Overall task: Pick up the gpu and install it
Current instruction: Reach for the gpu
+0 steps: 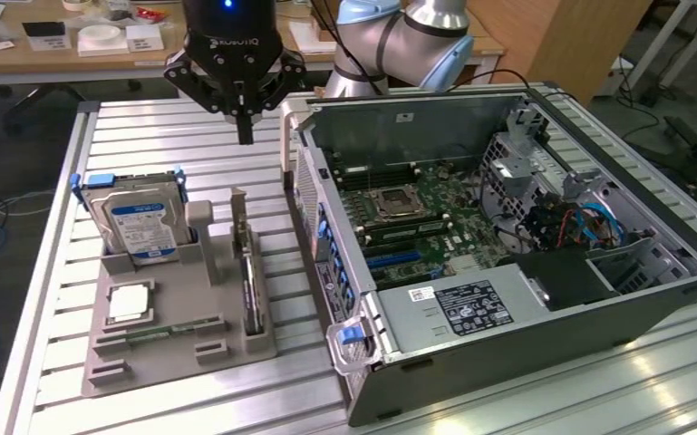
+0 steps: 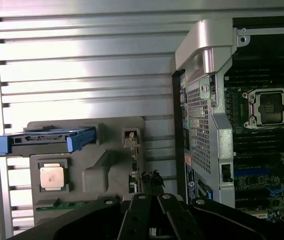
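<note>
The gripper (image 1: 246, 134) is seen in the upper part of the exterior view, left of centre. Its fingers are drawn together into a narrow point and nothing is held between them. It is hung above the slatted metal table (image 1: 142, 136), clear of everything below.

The gpu (image 1: 249, 283) is found in the lower left of the exterior view, stood on its long edge in a slot of the grey holder tray (image 1: 160, 372). Its silver bracket is raised at the far end. The gpu is not touched by the gripper, which is placed higher in the frame, beyond the bracket end.

Toward the exterior view's left of the gpu, a hard drive (image 1: 140, 222) in a blue caddy is stood upright in the same tray. A processor chip (image 1: 128, 304) is laid flat and a memory stick (image 1: 160, 333) is stood on its long edge below the drive in the frame.

The open computer case (image 1: 638, 299) is laid on its side across the right half of the view, with its motherboard (image 1: 409, 217) exposed.

In the wrist view the dark fingers (image 2: 134, 220) are seen pressed close together over the tray.
</note>
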You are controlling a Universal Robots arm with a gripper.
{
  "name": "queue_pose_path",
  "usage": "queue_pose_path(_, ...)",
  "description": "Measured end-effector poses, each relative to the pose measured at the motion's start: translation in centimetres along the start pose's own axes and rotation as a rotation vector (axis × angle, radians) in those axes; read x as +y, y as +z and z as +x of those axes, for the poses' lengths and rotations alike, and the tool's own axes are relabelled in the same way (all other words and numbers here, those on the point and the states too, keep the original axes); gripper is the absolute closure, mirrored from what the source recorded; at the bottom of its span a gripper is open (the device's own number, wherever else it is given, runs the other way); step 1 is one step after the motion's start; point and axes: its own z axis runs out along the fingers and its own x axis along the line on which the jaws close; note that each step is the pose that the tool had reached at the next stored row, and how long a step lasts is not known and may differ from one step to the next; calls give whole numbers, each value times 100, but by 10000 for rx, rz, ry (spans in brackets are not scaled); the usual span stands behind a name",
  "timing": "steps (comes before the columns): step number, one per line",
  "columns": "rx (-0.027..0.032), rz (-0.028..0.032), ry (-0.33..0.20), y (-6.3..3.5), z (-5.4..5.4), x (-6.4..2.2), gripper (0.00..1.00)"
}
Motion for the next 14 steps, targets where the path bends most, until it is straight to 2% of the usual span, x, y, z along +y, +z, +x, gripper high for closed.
queue_pose_path(9,0,0,0,0,1,-6,89)
queue_pose_path(14,0,1,-1,-3,43,-43,89)
